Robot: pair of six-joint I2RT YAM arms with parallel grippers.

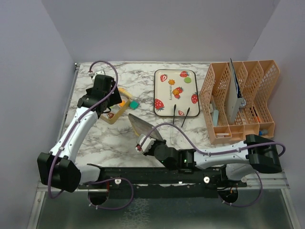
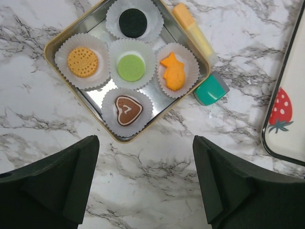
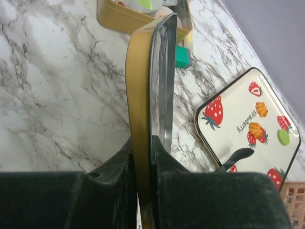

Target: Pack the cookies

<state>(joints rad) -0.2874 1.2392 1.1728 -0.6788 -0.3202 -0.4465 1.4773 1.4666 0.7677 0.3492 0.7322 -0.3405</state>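
The cookies [image 2: 82, 62] look almost packed to me. Closest in, the right jaws are clamped tight on the gold lid [image 3: 138, 95]. They pinch it by one edge, so it stands up thin. Its long side points away from the jaws, toward the tin.

A bit further out and to the left sits the gold tin [image 2: 52, 47], flat on the marble tabletop [image 2: 38, 143]. The left jaws hang over the tin, spread wide with nothing in them. The tin lies below them, a little to the left. Five cookies are inside, each in its own white paper cup [image 2: 64, 76]. There is a brown heart [image 2: 128, 109] nearest the jaws, a green round one [image 2: 131, 67] in the middle, an orange round one, an orange fish [image 2: 174, 71], and a black round one [image 2: 133, 23] at the far end.

The left arm is nearer the tin, but the right arm has the lid. The lid is off to the tin's right and up on edge. I think it must tip flat and slide left over the tin.

Farthest out is the white strawberry tray [image 1: 167, 95]. A green round piece [image 1: 188, 80] lies on it, well apart from both jaws. I cannot tell if the orange bits there are cookies or just pictures
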